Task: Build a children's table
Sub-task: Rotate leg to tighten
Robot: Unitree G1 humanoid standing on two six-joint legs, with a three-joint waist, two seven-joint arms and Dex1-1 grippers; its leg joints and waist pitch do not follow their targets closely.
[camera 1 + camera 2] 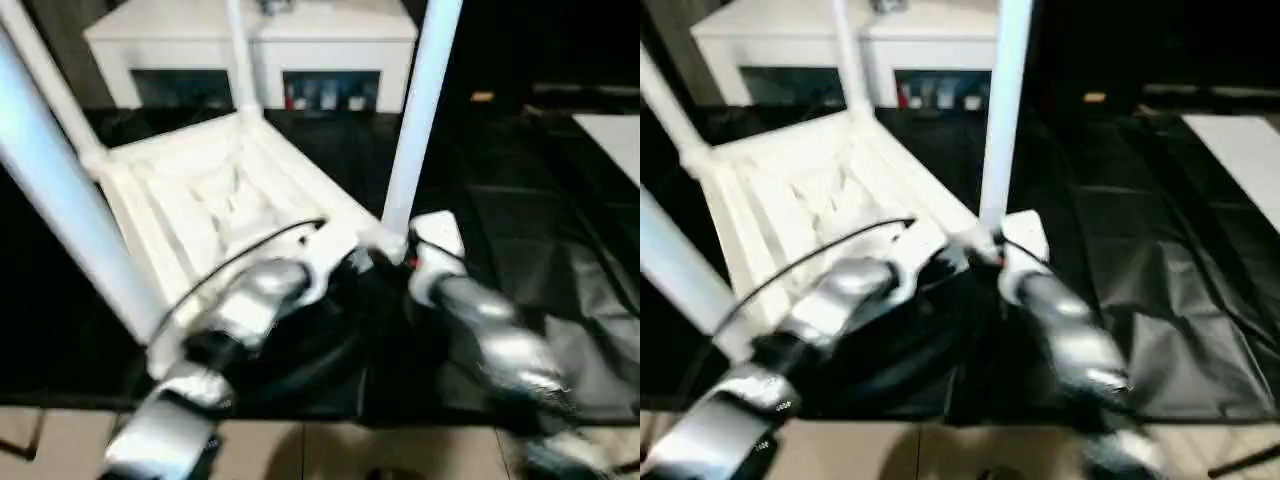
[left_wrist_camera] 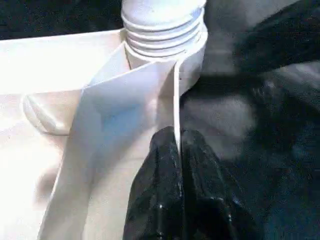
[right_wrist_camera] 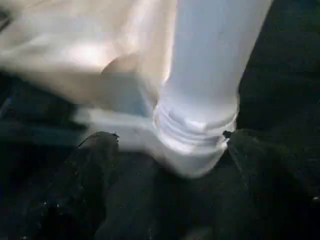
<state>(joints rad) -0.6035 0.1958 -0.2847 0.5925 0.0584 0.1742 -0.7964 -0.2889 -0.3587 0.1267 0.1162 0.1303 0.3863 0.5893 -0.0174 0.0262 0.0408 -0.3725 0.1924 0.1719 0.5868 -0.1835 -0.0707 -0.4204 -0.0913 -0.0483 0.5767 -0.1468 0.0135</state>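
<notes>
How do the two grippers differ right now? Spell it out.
The left gripper is shut, its fingers pinching the thin rim of the tabletop; the right gripper stands open, holding nothing. The left gripper grips beside the corner socket, while the right gripper's fingers sit apart on either side of the threaded base of the leg. Both work at the same near corner and have black fingers.

The tabletop (image 1: pixel 205 215) was white moulded plastic, smooth and faintly glossy, its underside ribbed, and the legs (image 1: pixel 418 110) were smooth white plastic tubes with ridged threads at the socket (image 2: pixel 162 30). The fingers (image 2: pixel 165 195) of the left gripper (image 2: pixel 179 145) looked like black, slightly shiny rubbery plastic. Beneath lay a black sheet (image 1: pixel 540 250), wrinkled and glossy like plastic film, and the forearms (image 1: pixel 500 340) were smooth silver metal.
</notes>
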